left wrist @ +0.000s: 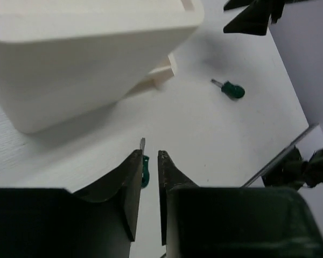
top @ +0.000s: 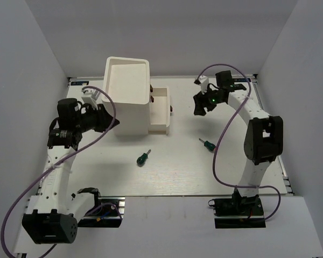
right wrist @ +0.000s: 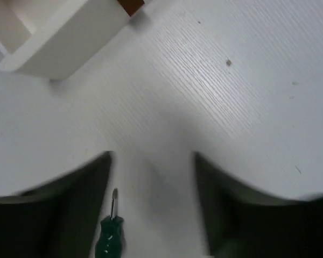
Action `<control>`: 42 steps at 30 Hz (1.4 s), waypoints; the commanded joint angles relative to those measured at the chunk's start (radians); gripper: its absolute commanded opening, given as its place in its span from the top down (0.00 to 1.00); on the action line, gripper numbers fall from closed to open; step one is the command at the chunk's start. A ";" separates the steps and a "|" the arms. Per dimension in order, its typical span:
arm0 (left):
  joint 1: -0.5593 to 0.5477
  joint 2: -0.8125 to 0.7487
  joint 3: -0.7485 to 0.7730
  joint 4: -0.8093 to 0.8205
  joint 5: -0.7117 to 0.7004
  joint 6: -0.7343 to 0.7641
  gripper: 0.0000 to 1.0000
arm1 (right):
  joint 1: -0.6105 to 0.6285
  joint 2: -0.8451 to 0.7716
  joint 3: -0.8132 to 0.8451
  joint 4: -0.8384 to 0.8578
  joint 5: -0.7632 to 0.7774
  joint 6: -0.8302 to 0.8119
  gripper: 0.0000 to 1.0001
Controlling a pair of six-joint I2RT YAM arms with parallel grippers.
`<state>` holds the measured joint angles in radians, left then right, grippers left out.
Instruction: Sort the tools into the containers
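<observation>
1. Dark fingers (right wrist: 70, 199) of the right gripper (right wrist: 153, 183) are spread wide, and nothing is held. It is poised low over the table (top: 177, 172), seemingly readied for a pick.
2. A green-handled screwdriver (right wrist: 110, 236) is seen lying flat at its 5 o'clock.
3. The left gripper (left wrist: 149, 156) is closed to a slit and is empty. A second green screwdriver (left wrist: 145, 171) is glimpsed on the table beyond that slit.
4. Toward 11 o'clock on the table, the white box unit (top: 128, 97) is stood with one drawer (top: 160, 110) pulled out toward 3 o'clock, probably so tools can be dropped in.
</observation>
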<state>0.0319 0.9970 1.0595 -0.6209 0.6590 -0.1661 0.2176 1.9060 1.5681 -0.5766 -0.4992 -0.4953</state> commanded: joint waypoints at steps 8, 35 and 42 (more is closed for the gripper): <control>-0.263 0.054 -0.035 -0.111 -0.031 0.073 0.52 | -0.014 -0.226 -0.229 -0.234 0.080 -0.077 0.13; -0.731 0.476 -0.101 -0.062 -0.676 -0.081 0.31 | 0.048 -0.283 -0.424 -0.213 0.284 0.054 0.28; -0.741 0.517 -0.159 0.003 -0.713 -0.115 0.39 | 0.046 -0.294 -0.424 -0.210 0.272 0.077 0.28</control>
<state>-0.7025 1.5101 0.9173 -0.6785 -0.0174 -0.2554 0.2687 1.6535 1.1217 -0.7929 -0.2184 -0.4423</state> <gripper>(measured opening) 0.620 0.720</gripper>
